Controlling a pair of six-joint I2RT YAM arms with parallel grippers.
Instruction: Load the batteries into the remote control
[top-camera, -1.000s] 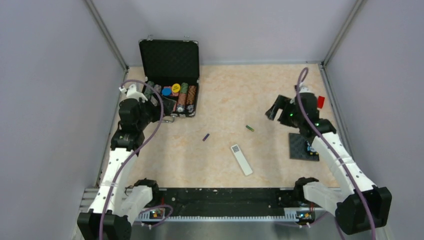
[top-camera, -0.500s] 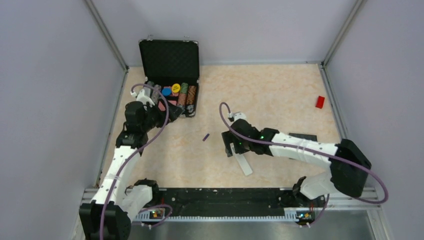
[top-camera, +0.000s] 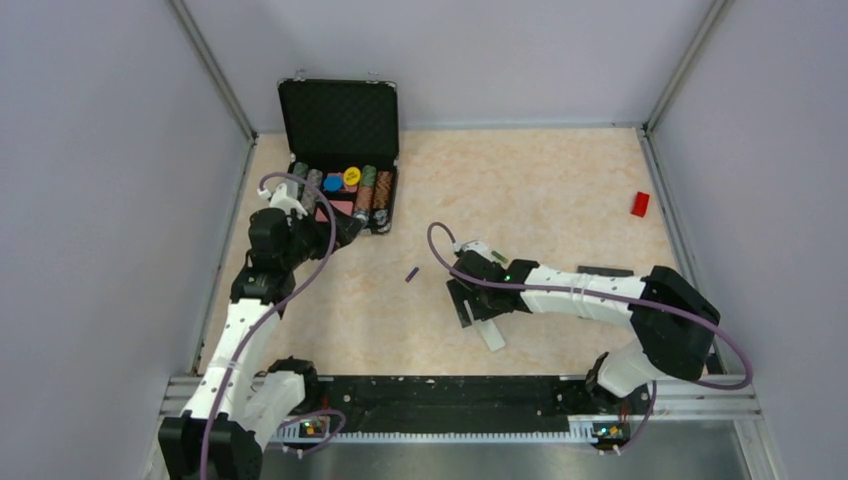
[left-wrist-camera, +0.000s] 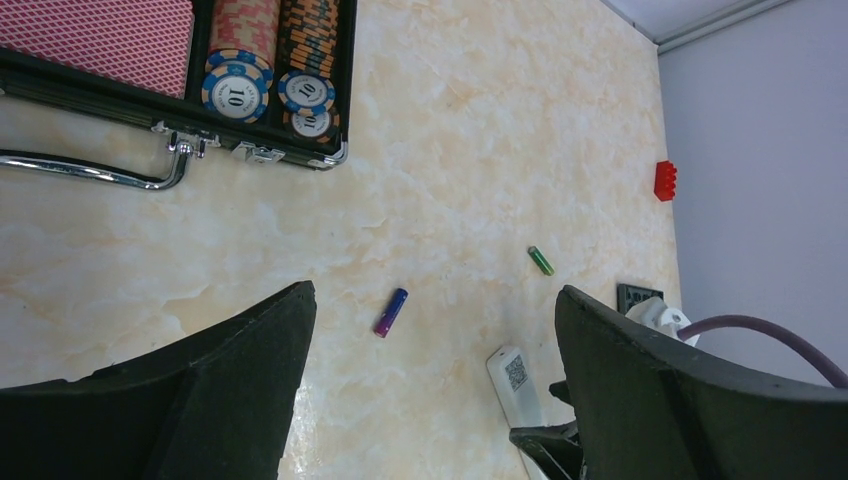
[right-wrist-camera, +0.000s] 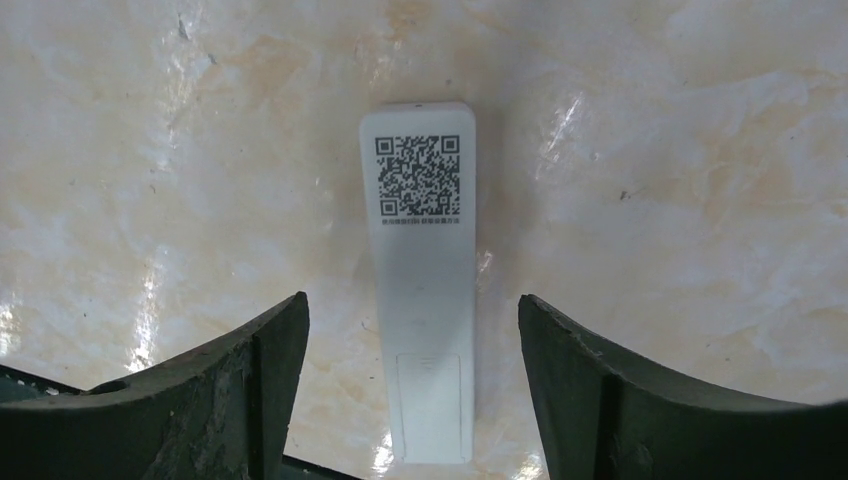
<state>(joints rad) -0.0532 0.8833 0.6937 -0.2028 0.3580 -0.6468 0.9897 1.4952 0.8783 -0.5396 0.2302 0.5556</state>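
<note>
White remote control (right-wrist-camera: 420, 290): QR code | chips (left-wrist-camera: 238, 92): "10" | right pincer (right-wrist-camera: 412, 325) spread astride | left pincer (left-wrist-camera: 435, 300) spread

- The beige marble-patterned tabletop (right-wrist-camera: 650, 150) looks smooth and glossy to you — glare streaks across it.
- Your slim white plastic remote control (right-wrist-camera: 420, 290) is smooth and nearly matt.
- The black pads (right-wrist-camera: 200, 410) on your right gripper (right-wrist-camera: 410, 320) look rough and grainy.
- The curved metal handle (left-wrist-camera: 90, 168) of the black case (top-camera: 340, 120) shines like chrome — your left wrist view shows it.
</note>
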